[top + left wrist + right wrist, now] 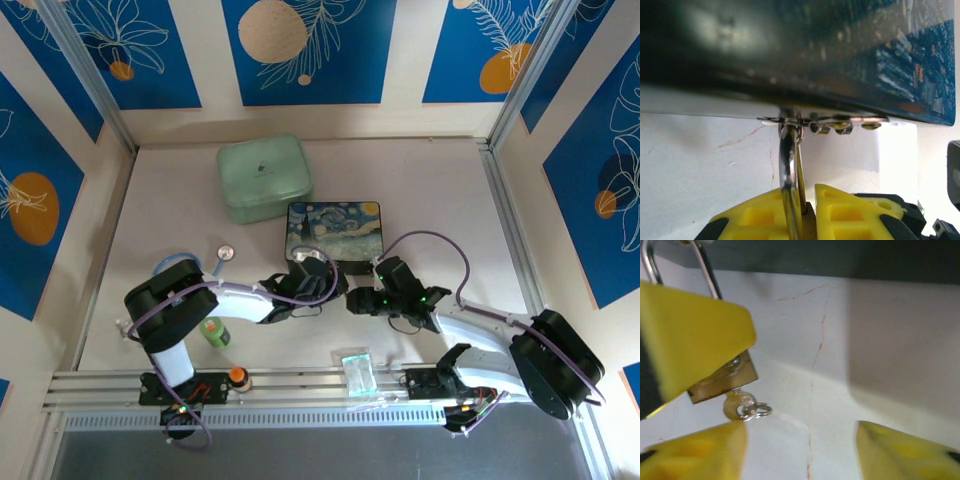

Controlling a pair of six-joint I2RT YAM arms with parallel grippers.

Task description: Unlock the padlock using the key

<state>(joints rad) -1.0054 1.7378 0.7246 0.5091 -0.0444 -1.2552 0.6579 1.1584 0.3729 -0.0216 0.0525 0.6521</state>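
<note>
Right wrist: left gripper (809, 212) pinches the brass padlock (725, 381), silvery key (738, 405) inserted; right gripper (802, 450) spread.

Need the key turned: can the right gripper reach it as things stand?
Probably yes. The key sticks out of the padlock uncovered, close in front of the open right gripper; the left gripper clamps the padlock higher up.

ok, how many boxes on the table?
2. The mint-green box sits far centre; the starry-night box is just nearer and right of it. Smaller ones may be hidden.
</note>
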